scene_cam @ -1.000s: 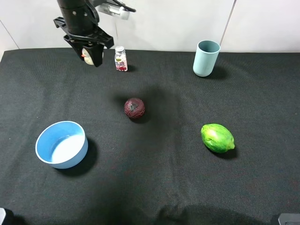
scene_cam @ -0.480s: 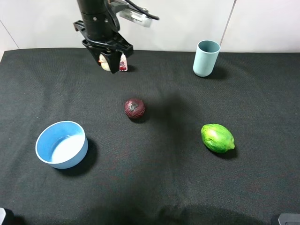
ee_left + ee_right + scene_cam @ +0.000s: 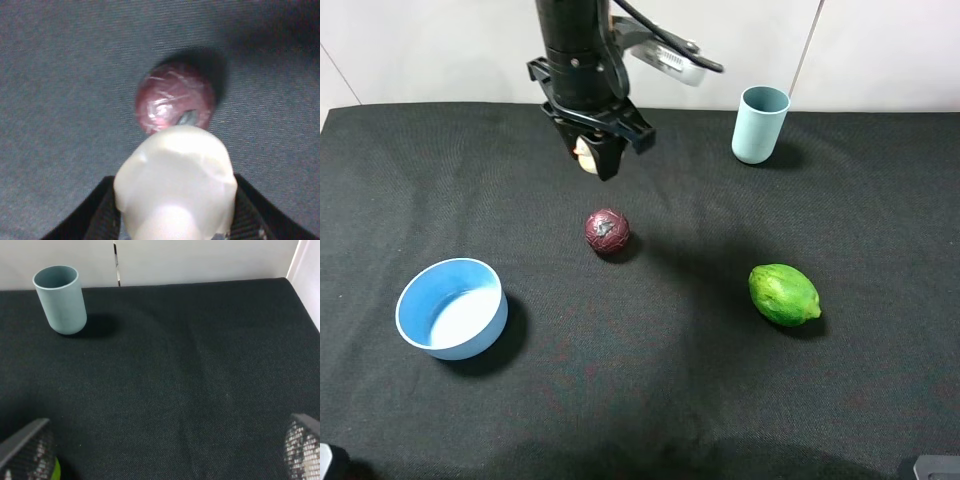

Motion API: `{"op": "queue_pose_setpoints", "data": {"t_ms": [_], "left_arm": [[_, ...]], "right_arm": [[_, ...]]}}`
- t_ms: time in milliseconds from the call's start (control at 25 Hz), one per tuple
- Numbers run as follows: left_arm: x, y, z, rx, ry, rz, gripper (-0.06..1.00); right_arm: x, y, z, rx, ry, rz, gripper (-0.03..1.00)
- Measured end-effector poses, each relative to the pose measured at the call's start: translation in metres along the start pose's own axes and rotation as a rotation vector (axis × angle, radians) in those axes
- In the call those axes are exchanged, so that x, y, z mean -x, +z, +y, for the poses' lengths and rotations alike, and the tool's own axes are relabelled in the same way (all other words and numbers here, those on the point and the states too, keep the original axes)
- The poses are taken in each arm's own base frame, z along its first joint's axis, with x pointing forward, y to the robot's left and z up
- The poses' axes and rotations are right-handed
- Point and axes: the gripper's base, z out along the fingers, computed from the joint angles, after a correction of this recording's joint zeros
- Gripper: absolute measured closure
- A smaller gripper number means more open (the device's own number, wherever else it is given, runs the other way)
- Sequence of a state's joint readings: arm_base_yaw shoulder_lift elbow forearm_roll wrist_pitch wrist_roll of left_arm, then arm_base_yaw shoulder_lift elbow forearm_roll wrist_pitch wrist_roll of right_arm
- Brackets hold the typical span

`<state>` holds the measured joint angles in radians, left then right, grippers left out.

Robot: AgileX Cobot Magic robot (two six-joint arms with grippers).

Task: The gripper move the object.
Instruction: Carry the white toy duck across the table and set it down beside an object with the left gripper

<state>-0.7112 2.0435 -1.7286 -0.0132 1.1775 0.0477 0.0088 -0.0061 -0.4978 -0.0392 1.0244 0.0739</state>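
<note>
Two black left fingers are clamped on the tiny cream-white, lumpy rubber toy, holding it up off the black cloth-covered bench. From the high camera the toy hangs at about 11 o'clock of the dark red wrinkled ball, near it and not touching (the left wrist camera shows the toy between both fingers, with the ball on the cloth beyond it).

Taking the ball as the dial's centre, the pale blue-green cup stands upright at 2 o'clock, well apart. The blue bowl with a white inside sits at 8 o'clock. The green lime-like fruit lies at 4 o'clock.

The right fingers are spread wide and grip nothing, with the cup in their camera's sight.
</note>
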Motion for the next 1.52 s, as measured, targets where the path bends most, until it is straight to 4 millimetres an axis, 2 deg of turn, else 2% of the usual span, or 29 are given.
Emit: {"op": "queue_pose_setpoints", "data": {"t_ms": [680,840,1520], "left_arm": [[-0.001,0.002,-0.07,0.053,0.133,-0.014,0.43],[-0.001,0.004,-0.077,0.061,0.142,-0.019,0.43],[0.006,0.052,-0.097,0.056,0.18,0.05,0.43]], "right_arm": [[0.0,0.0,0.0,0.0,0.0,0.0,0.27],[0.0,0.0,0.0,0.0,0.0,0.0,0.27],[0.0,0.0,0.0,0.0,0.0,0.0,0.27]]}}
